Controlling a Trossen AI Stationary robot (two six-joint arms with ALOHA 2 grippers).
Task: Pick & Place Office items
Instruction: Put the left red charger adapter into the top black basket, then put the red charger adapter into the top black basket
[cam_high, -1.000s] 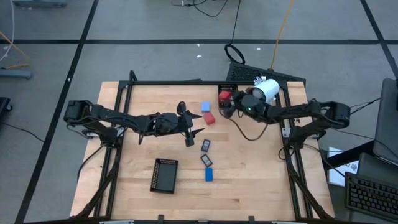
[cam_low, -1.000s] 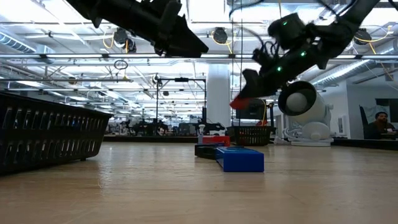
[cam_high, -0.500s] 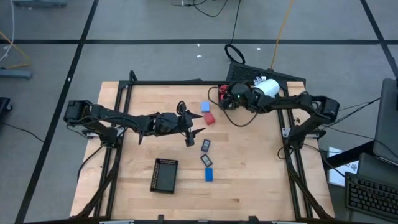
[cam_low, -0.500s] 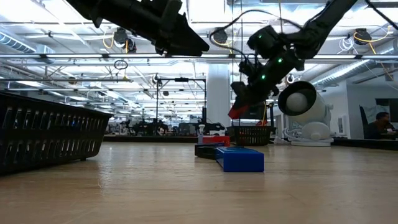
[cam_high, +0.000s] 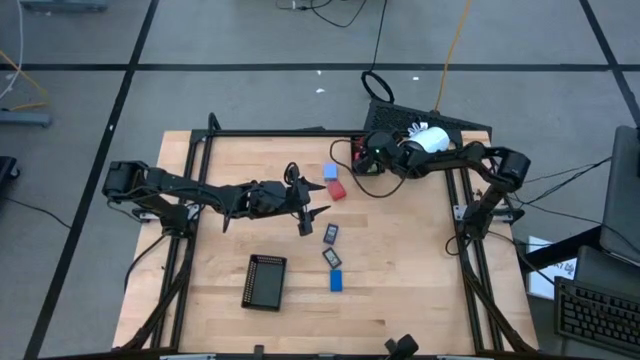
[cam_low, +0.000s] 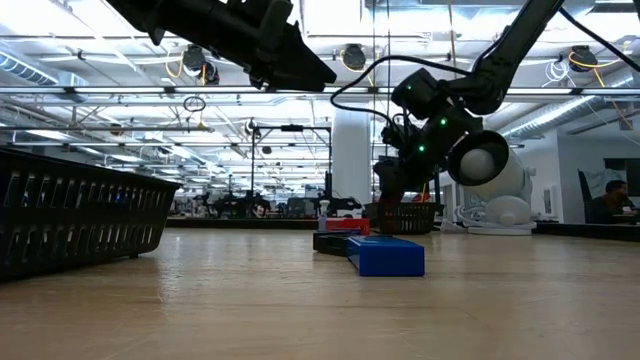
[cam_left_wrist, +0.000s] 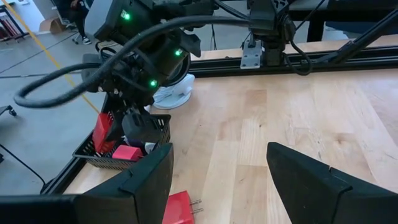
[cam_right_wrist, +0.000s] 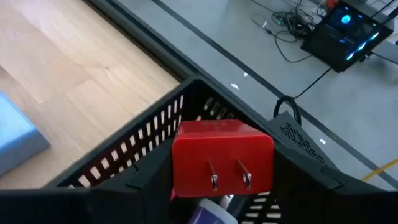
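My right gripper (cam_high: 364, 158) hangs over the small black mesh tray (cam_high: 362, 146) at the table's far edge, opening around a red block with two metal prongs (cam_right_wrist: 222, 158). A pink block (cam_left_wrist: 127, 152) lies in that tray. My left gripper (cam_high: 308, 213) hovers open above the middle of the table and touches nothing. A light-blue block (cam_high: 330, 172) and a second red block (cam_high: 336, 190) rest flat on the wood beside it. Two dark flat rectangles (cam_high: 330, 234) (cam_high: 331, 257) and a blue one (cam_high: 336, 280) lie nearer. My right gripper is letting go of the red block at its two opposite sides (cam_right_wrist: 180, 168), with the pronged face turned toward the wrist camera. The fingers (cam_left_wrist: 138, 127) slant down from the table's right. The block (cam_left_wrist: 101, 132) is lifted clear, at the small tray's rim.
A larger black mesh tray (cam_high: 265, 282) stands near the table's near-left part. A white cylindrical device (cam_high: 430, 140) sits just right of the small tray, close to my right arm. A cable (cam_high: 385, 192) loops below that arm. Bare wood shows right of the flat rectangles.
My right gripper has carried the red block toward the table's far edge and a little left, from beside the small tray to over it, tipping downward and sinking toward the tray.
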